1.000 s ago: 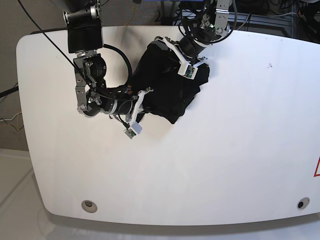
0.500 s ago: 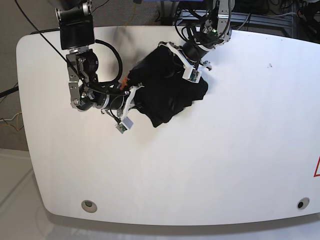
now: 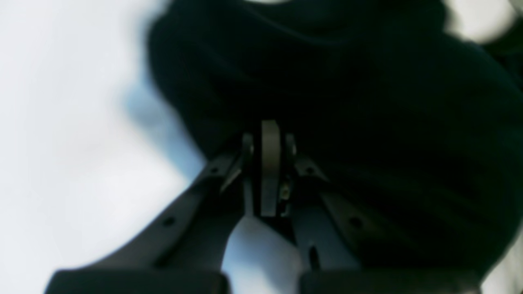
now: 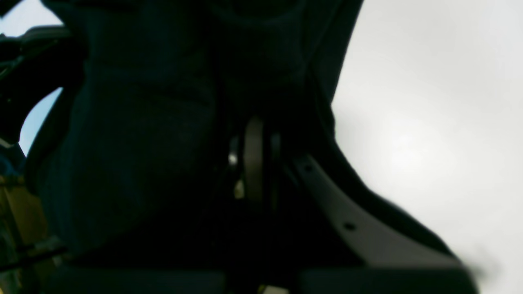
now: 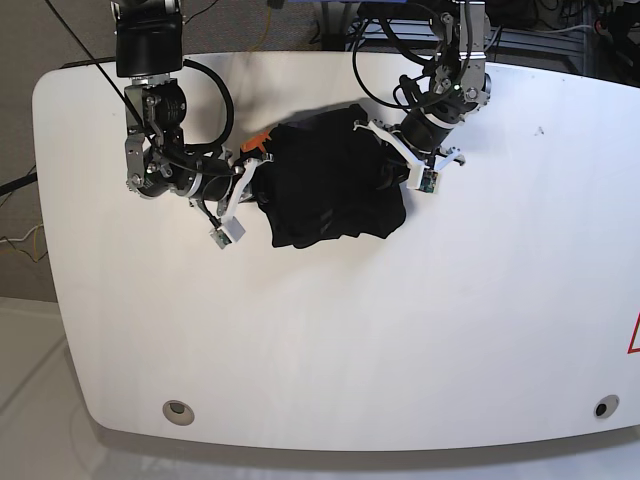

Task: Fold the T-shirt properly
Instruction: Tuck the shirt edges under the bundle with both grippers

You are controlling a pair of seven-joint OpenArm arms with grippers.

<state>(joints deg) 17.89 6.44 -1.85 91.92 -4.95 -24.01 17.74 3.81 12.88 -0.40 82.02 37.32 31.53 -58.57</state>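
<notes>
The black T-shirt point(image 5: 330, 185) hangs bunched between my two arms over the far middle of the white table point(image 5: 400, 320). Its small orange tag point(image 5: 258, 141) shows at the shirt's left edge. My right gripper point(image 5: 256, 172), on the left of the base view, is shut on that left edge. On the opposite edge, my left gripper point(image 5: 384, 152) is shut on the cloth. In the left wrist view the fingertips point(image 3: 269, 134) meet against the dark T-shirt point(image 3: 367, 102). The right wrist view shows closed fingertips point(image 4: 254, 139) buried in the T-shirt point(image 4: 143, 143).
Two round holes point(image 5: 178, 409) point(image 5: 601, 408) sit near the table's front edge. A red mark point(image 5: 634, 335) is at the right edge. Cables and equipment point(image 5: 520, 20) crowd the space behind the table's far edge.
Both arms have drawn apart, the left-hand one going up and left, the right-hand one to the right. The T-shirt has stretched from a slanted bundle into a wider, flatter shape.
</notes>
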